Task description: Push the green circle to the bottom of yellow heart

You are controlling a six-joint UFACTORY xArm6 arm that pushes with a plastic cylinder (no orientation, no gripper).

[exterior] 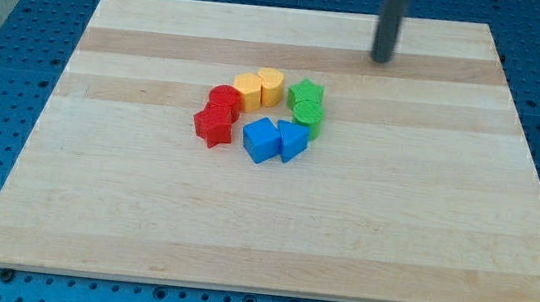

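The green circle (pixel 309 116) lies at the right of a ring of blocks in the middle of the wooden board (pixel 142 218). It touches the green star (pixel 306 94) just above it. The yellow heart (pixel 271 87) sits at the top of the ring, left of the green star and up-left of the green circle. My tip (pixel 382 59) stands near the board's top edge, well up and right of the green star, touching no block.
A second yellow block (pixel 247 91) touches the heart's left side. A red circle (pixel 223 97) and a red star (pixel 214 125) form the ring's left side. A blue cube (pixel 262 140) and a blue triangle (pixel 292 139) form its bottom.
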